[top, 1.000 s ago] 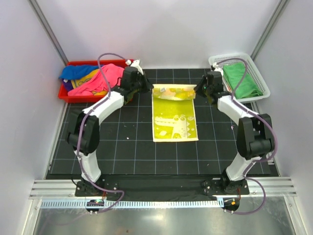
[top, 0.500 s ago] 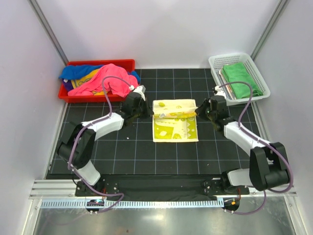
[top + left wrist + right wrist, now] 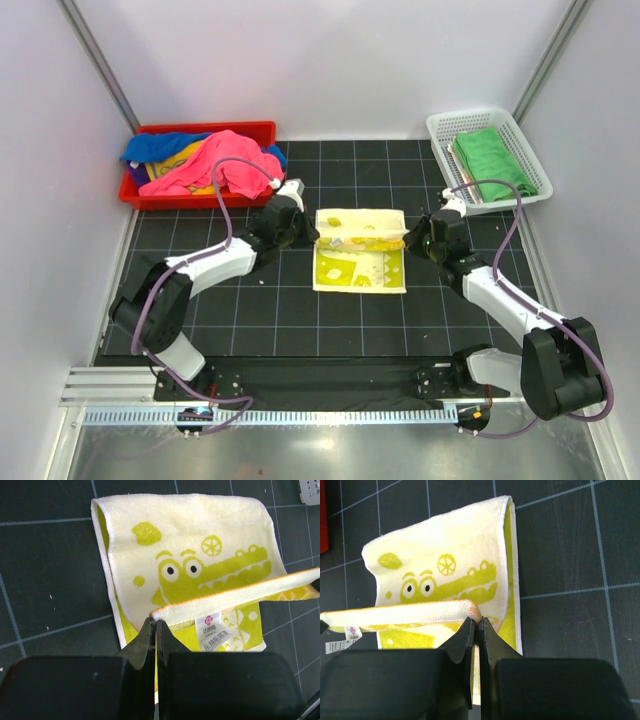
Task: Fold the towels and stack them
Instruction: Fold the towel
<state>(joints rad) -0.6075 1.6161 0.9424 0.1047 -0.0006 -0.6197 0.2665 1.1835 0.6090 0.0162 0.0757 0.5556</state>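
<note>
My left tool (image 3: 311, 237) and right tool (image 3: 407, 236) each pinch the towel (image 3: 360, 265) by its raised edge, stretched crosswise between them; the flat edge lies nearer me.

The right gripper (image 3: 475, 622) fingers pinch the crocodile towel (image 3: 440, 547) at its lifted corner.

This is looking like a robotics lab. White walls (image 3: 330, 60) are enclosing a gridded mat (image 3: 270, 320), and two robot arms (image 3: 215, 262) are sitting bolted to a metal rail (image 3: 100, 385).
</note>
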